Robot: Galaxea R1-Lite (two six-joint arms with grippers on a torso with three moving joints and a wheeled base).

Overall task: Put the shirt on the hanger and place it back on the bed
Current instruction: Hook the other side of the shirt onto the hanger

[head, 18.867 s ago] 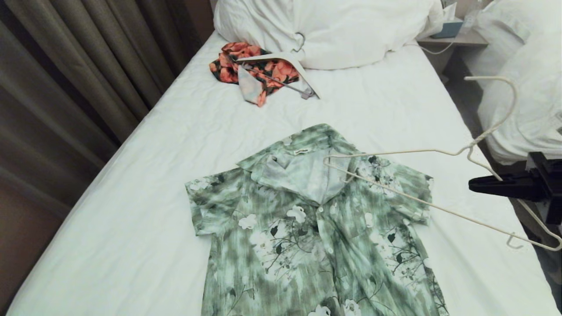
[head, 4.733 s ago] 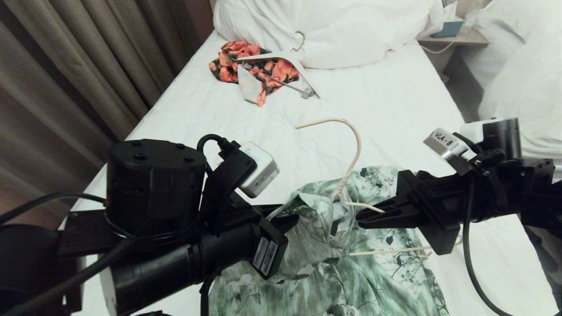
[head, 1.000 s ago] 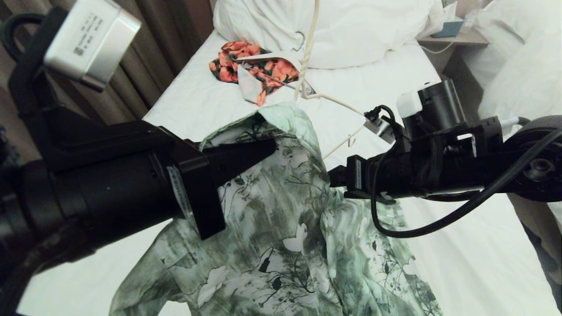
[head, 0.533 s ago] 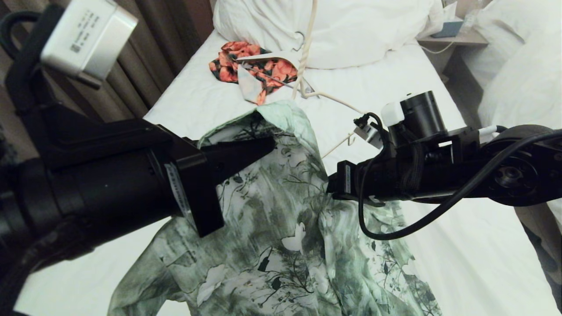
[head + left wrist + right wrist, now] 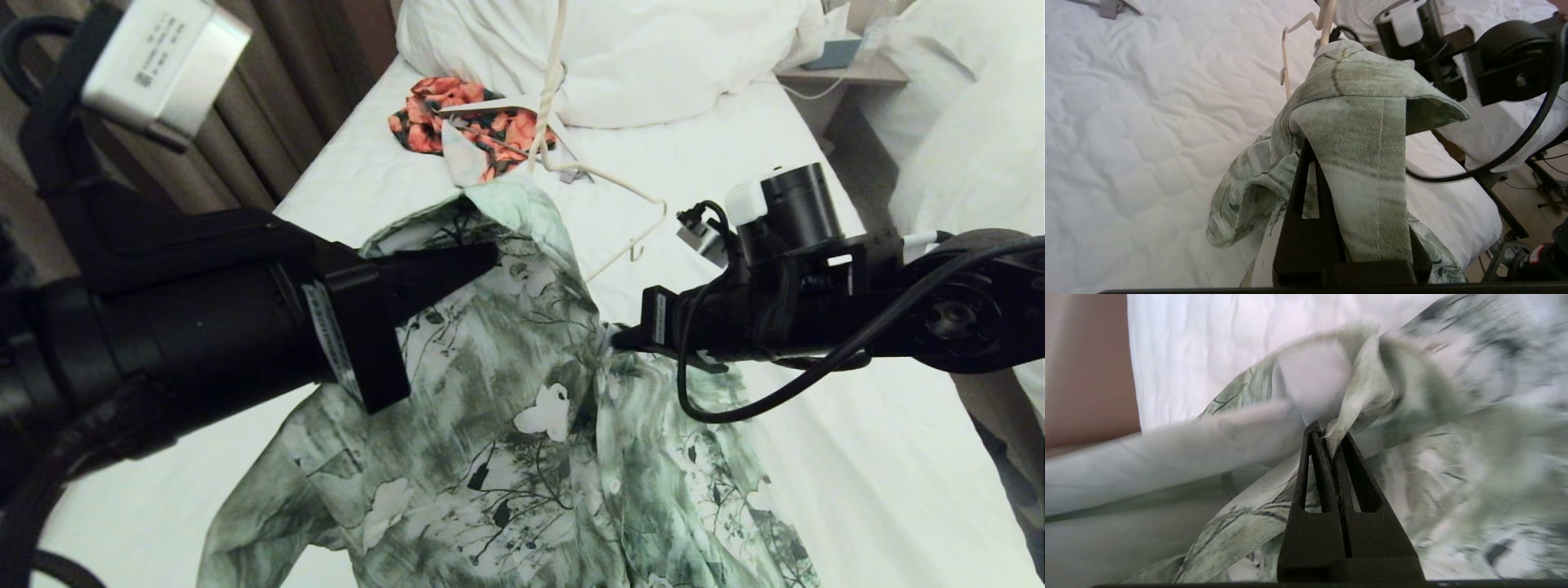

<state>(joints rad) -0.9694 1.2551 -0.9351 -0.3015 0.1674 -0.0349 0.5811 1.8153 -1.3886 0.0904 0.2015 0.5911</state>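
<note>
The shirt (image 5: pixel 522 392) is clamped by the left gripper (image 5: pixel 482 257) at ten o'clock and pinched by the right gripper (image 5: pixel 1327 435) at three, above the bed (image 5: pixel 735 180).

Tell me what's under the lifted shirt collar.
The hanger goes up out of the collar of the shirt, one wire shoulder bare on the right. Its other shoulder is covered, and the left end effector tip too.

my two arms are matte black, thick round tubes ending in flat square plates. each gripper tapers to slim black wedge fingers (image 5: pixel 1327 473) with long slots cut through them. a silver-white camera box (image 5: pixel 159 61) with a small printed label sits on the left wrist. a black cylinder with a white cap tops the right wrist, and a black cable (image 5: pixel 775 400) loops under it
</note>
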